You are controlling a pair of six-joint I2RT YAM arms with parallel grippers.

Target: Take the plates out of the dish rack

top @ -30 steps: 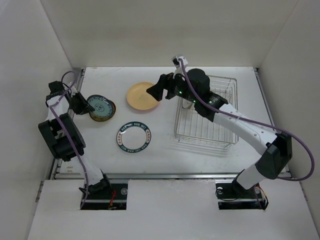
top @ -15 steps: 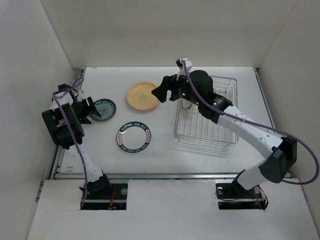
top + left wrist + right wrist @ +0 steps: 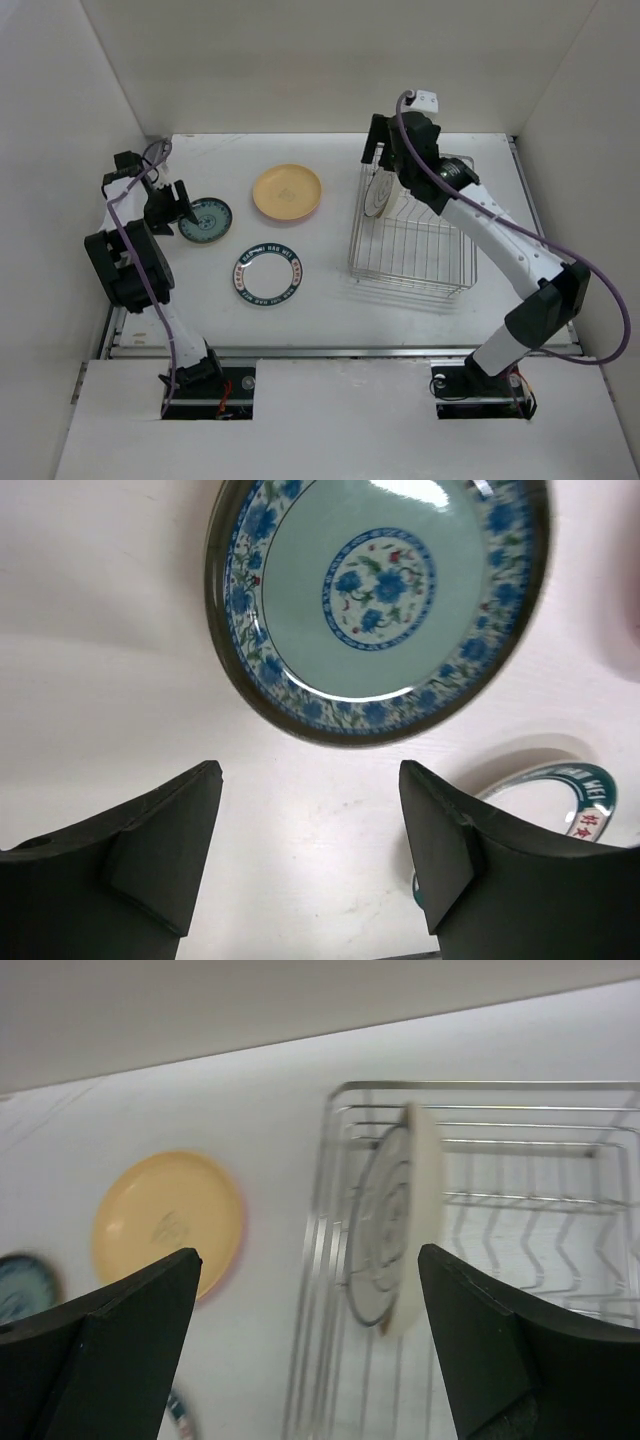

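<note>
Left pincer [image 3: 310, 810] held apart beside teal plate [image 3: 385, 590]; right pincer [image 3: 305, 1260] held apart facing patterned plate [image 3: 390, 1220] in dish rack [image 3: 540, 1086].

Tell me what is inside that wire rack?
One white plate with ringed lines and a cream one right against it stand on edge at the far left of the rack. The other slots in view hold nothing. The right arm covers part of the far and right sides from above.

A matte white surface [image 3: 330, 310] is boxed in by plain white walls: back wall [image 3: 330, 60] at 12 o'clock, side walls [image 3: 50, 150] at 9 and 3. A pale ledge [image 3: 340, 420] lies at 6. The light is soft and even.
</note>
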